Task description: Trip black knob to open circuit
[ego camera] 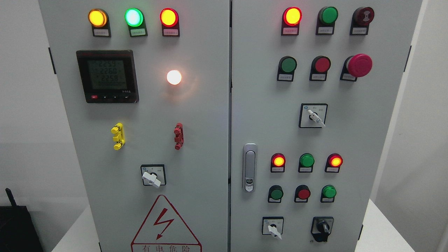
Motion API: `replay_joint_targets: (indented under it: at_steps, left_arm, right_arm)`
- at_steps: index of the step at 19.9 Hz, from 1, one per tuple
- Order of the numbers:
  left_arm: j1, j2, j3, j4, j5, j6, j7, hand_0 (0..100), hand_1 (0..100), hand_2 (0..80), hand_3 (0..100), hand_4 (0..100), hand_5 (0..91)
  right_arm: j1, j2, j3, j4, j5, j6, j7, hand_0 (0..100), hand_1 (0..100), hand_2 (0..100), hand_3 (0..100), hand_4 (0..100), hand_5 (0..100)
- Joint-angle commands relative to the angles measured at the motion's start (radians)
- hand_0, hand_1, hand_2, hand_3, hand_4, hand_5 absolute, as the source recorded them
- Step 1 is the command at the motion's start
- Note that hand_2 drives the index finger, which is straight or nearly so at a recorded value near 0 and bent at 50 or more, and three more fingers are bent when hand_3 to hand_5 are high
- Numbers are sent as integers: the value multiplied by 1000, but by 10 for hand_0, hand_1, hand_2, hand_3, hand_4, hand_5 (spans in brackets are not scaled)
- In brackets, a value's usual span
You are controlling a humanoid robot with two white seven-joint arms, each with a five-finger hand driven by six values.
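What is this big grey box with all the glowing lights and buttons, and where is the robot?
You are looking through a camera on the robot's head, so you see what it sees. Neither of its hands is in the picture, so nothing is being held. The grey box is an electrical cabinet with two doors. Round lamps glow on it, like the green lamp at the top. The dark screen shows numbers. The big red mushroom button is a push button. Low on the right door sits the black knob, the one the robot is meant to turn. The red triangle warns of electricity.
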Motion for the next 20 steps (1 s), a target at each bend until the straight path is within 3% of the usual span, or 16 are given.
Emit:
replay_joint_targets:
  at_steps: [1, 9, 17, 20]
  left_arm:
    - [0, -1, 1, 1, 2, 1, 0, 120, 389, 0, 0, 0, 0]
    - [0, -1, 1, 1, 2, 0, 0, 120, 389, 0, 0, 0, 0]
    - [0, -1, 1, 1, 2, 1, 0, 120, 389, 0, 0, 0, 0]
    - [-2, -1, 1, 1, 2, 1, 0, 120, 389, 0, 0, 0, 0]
  right_arm:
    - [0, 3, -3, 2, -1, -1, -3, 0, 188, 0, 0, 0, 0]
    - [0, 0, -3, -10, -1, -12, -13, 0, 188, 0, 0, 0, 0]
    - [69, -31, -2, -219, 0, -41, -105, 13, 167, 0, 0, 0, 0]
    - [75, -35, -2, -240, 2, -136, -173, 25, 158, 0, 0, 0, 0]
